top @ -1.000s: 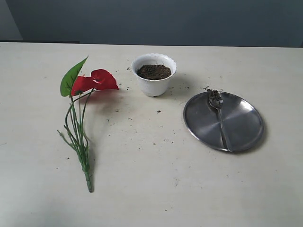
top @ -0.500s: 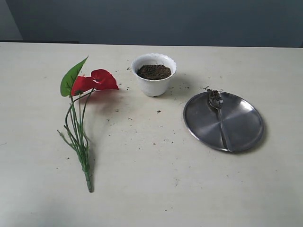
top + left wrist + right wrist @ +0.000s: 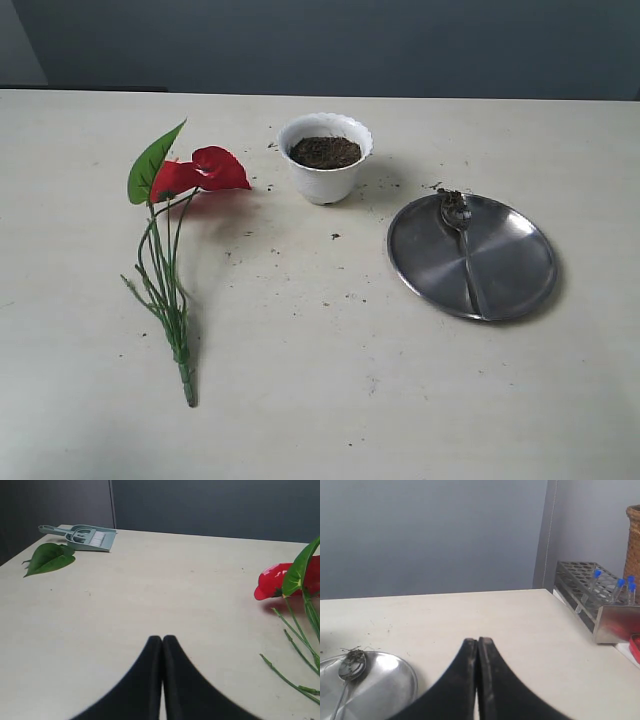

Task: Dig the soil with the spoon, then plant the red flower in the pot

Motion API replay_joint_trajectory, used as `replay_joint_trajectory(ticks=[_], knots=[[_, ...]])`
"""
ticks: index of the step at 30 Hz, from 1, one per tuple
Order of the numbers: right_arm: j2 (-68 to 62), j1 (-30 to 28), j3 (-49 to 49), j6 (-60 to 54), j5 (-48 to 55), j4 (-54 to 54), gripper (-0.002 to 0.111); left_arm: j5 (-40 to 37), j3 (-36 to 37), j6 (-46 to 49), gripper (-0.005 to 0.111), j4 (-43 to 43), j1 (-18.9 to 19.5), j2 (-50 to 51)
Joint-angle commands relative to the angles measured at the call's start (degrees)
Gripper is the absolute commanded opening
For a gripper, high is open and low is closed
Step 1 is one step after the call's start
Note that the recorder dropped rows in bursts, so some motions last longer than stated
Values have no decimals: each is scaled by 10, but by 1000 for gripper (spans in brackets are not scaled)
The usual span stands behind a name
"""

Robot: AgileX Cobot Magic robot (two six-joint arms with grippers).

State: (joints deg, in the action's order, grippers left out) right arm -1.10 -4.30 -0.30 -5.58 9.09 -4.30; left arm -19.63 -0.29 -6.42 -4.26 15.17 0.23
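The white scalloped pot stands upright at the table's back centre, filled with dark brown soil. To its left the red flower lies flat, its green stems running toward the front; its bloom also shows in the left wrist view. The silver spoon rests on the steel plate, soil crumbs in its bowl. My left gripper is shut and empty over bare table. My right gripper is shut and empty beside the steel plate. Neither arm shows in the exterior view.
Loose soil crumbs dot the table around the pot. A grey dustpan with brush and a loose green leaf lie far off past the flower. A test-tube rack and a wicker basket stand at the right table edge.
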Motion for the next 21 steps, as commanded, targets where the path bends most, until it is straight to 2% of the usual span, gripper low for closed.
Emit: replay_joint_trajectory(ticks=[1,6,21], knots=[[4,-2,3,-4,21,-2,-1,4,3,0,0,5,-4,-2],[6,-2,3,-14,88,-2,-1,4,3,0,0,5,-4,-2],[6,-2,3,-24,104,-3,-1,4,3,0,0,5,-4,-2]])
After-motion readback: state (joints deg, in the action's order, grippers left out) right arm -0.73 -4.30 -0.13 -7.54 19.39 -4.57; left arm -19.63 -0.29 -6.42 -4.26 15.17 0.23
